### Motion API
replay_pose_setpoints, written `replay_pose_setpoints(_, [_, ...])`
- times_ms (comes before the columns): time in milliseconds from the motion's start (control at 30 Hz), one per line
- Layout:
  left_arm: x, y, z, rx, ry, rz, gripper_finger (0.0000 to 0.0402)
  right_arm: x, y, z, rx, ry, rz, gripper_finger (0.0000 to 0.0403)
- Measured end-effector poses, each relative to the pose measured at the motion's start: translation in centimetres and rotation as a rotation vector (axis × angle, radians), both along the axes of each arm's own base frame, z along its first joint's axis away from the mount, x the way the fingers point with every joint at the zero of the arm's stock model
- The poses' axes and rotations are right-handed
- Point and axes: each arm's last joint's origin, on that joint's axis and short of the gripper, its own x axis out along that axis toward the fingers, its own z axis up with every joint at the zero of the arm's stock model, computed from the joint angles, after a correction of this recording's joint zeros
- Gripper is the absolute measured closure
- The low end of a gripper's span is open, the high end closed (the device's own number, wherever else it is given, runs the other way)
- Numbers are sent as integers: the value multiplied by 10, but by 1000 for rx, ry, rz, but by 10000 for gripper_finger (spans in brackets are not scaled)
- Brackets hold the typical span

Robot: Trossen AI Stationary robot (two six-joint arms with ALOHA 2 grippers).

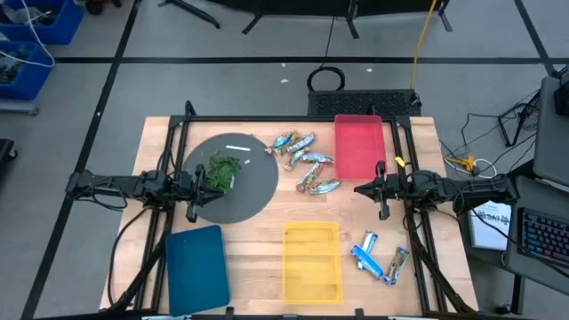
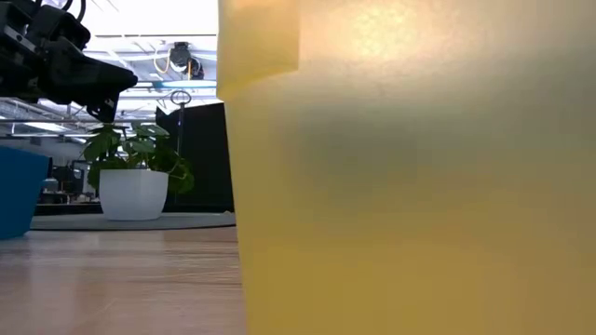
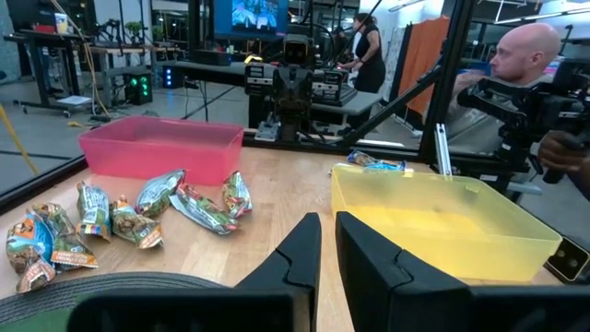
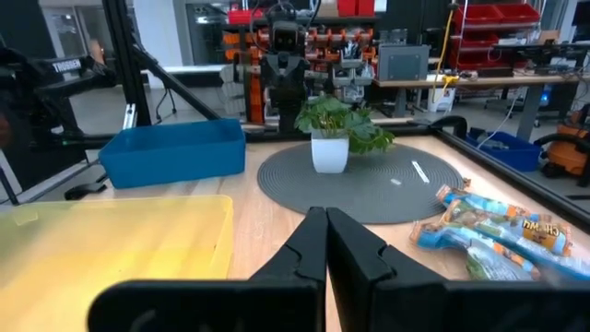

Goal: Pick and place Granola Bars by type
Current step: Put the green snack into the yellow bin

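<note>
Several granola bars in teal, orange-brown and silvery wrappers lie flat in a loose cluster on the far middle of the table; the left wrist view and the right wrist view both show them. A few bright blue bars lie near the table's right near corner. My left gripper hovers slightly open over the right part of the grey round mat, apart from the bars. My right gripper hovers shut to the right of the cluster, near the red bin. Neither touches anything.
A red bin stands at the far right, a yellow bin at the near middle, and a blue bin at the near left. The grey mat carries a green leafy clump and a small white stick. People show beyond the table.
</note>
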Motion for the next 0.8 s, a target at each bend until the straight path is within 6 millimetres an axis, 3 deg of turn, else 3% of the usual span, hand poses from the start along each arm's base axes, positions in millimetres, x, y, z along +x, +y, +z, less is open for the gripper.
replay_pose_setpoints(67, [0, 0, 0, 11, -1, 1, 355, 0, 0, 5, 3, -50, -13, 403])
replay_pose_setpoints(167, [0, 0, 0, 20, -2, 3, 355, 0, -5, 13, 64, -126, -180, 403])
replay_pose_setpoints(233, [0, 0, 0, 19, -2, 2, 355, 2, -7, 8, 42, 23, -252, 403])
replay_pose_setpoints(400, [0, 0, 0, 37, -3, 2, 355, 20, -10, 64, 32, 128, -384, 403])
replay_pose_setpoints(600, [0, 1, 0, 48, 1, 19, 355, 68, -4, 108, -28, 332, -271, 402])
replay_pose_setpoints(700, [0, 1, -1, 39, 9, 25, 355, 87, 2, 98, -19, 589, -166, 392])
replay_pose_setpoints(800, [0, 1, -1, 23, 17, 24, 355, 94, 13, 83, 119, 838, -95, 372])
